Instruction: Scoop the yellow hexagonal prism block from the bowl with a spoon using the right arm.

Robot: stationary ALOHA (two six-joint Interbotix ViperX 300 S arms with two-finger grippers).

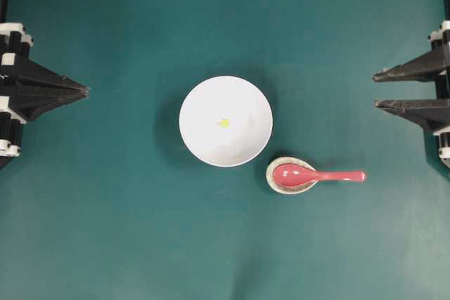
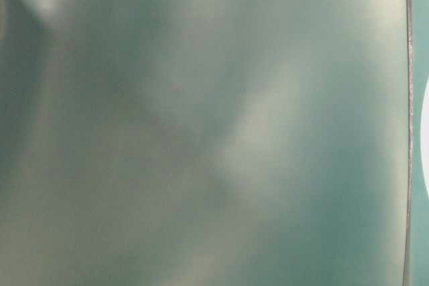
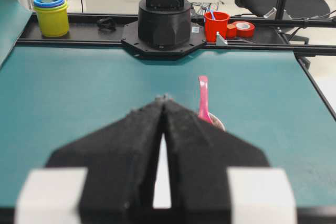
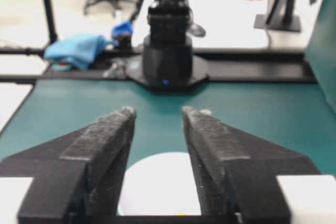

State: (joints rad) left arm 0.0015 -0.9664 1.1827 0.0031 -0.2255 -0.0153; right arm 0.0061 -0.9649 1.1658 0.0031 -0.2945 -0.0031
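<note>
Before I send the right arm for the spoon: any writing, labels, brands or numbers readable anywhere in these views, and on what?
None readable.
bowl, spoon, small speckled dish: plain, no markings.
red cup, tape roll, stacked cups: no legible print.
Background monitor and clutter in the right wrist view: too blurred to read.

On the green table (image 1: pixel 105 230) there is one white bowl (image 1: pixel 246 103), and in it one yellow hexagonal prism block (image 1: pixel 224 123). There is one speckled oval dish (image 1: pixel 275 185) and one pink-red spoon (image 1: pixel 320 175). Two black grippers show: the left gripper (image 1: pixel 86 91) and the right gripper (image 1: pixel 377 89). Behind the table are one red cup (image 3: pixel 216 25), one roll of red tape (image 3: pixel 243 28), and one blue cloth (image 4: pixel 79 50).
</note>
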